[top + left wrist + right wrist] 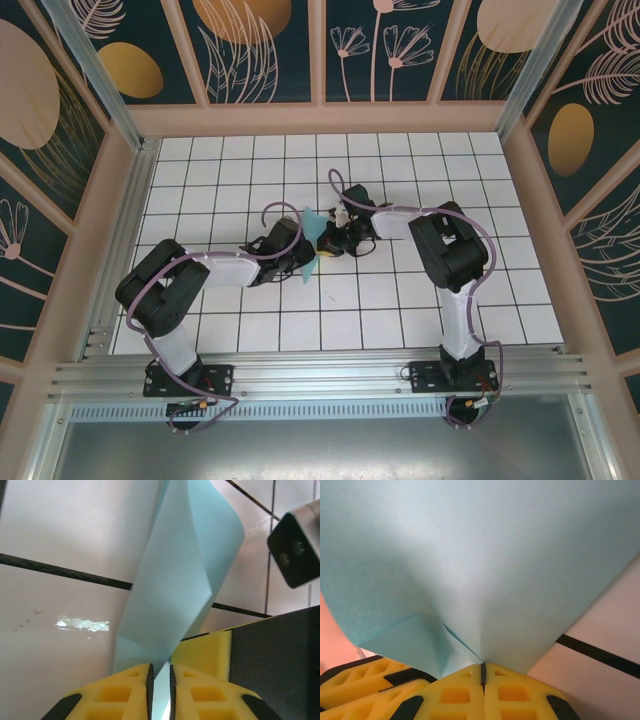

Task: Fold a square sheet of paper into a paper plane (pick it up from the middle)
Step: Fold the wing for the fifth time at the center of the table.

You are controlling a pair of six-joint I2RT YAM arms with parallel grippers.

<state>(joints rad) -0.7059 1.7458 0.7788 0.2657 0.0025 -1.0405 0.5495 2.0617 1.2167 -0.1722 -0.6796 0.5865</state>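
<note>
The light turquoise sheet of paper (312, 222) stands partly folded and lifted between both grippers at the middle of the table. In the left wrist view the paper (180, 580) rises as a creased, curling strip. It runs down into the narrow gap of my left gripper (160, 672), whose jaws stand slightly apart around it. The right gripper (483, 666) is shut on the paper (480, 555), which fans out wide above its touching pads with a small folded flap at the left. From above, the left gripper (308, 250) and right gripper (330, 243) nearly meet.
The white grid-tiled table (400, 300) is walled by a wooden frame (320, 118) on three sides. A yellow finger of the right gripper (207, 650) and its wrist camera (297, 550) sit close beside my left jaws. The left gripper's fingers (365, 680) lie at the lower left of the right wrist view.
</note>
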